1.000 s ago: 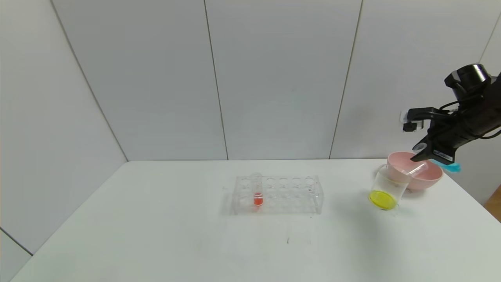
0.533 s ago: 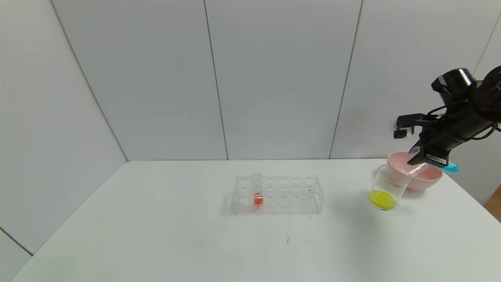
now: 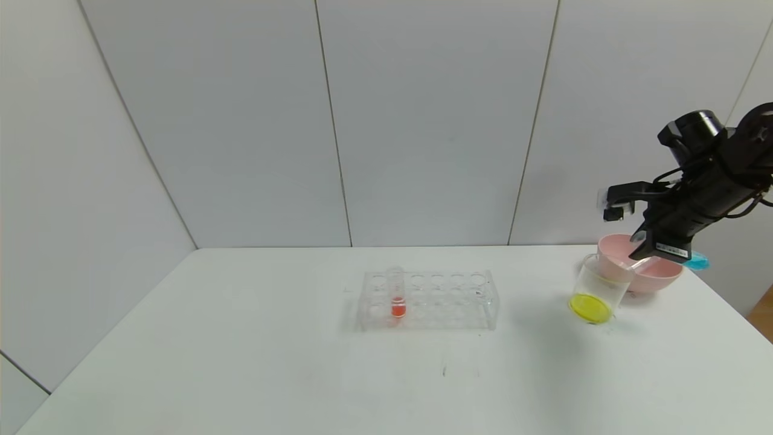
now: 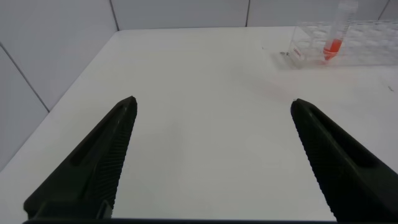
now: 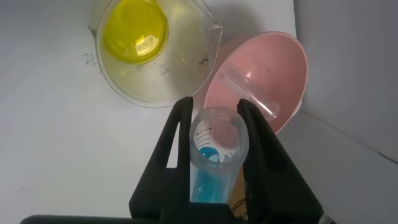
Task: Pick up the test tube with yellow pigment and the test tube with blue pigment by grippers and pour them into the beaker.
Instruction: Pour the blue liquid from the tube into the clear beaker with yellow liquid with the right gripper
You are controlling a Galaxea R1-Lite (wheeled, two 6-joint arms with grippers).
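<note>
My right gripper [image 3: 641, 240] is shut on the test tube with blue pigment [image 3: 696, 261] and holds it tilted above the pink bowl [image 3: 655, 277], mouth pointing toward the beaker [image 3: 595, 290]. In the right wrist view the tube [image 5: 216, 146] sits between the fingers of the gripper [image 5: 214, 107], with blue liquid low inside. The beaker [image 5: 180, 59] holds yellow liquid at its bottom. No tube with yellow liquid is in view. My left gripper [image 4: 211, 107] is open and empty over the table's left part, out of the head view.
An empty clear tube [image 5: 252, 96] lies in the pink bowl [image 5: 273, 56], just behind the beaker. A clear tube rack [image 3: 429, 300] at the table's middle holds one orange-red tube [image 3: 397, 296]; both also show in the left wrist view [image 4: 336, 34]. The table's right edge is near the bowl.
My right arm has moved left and slightly down with the blue tube, closer to the beaker. Nothing else has moved.
</note>
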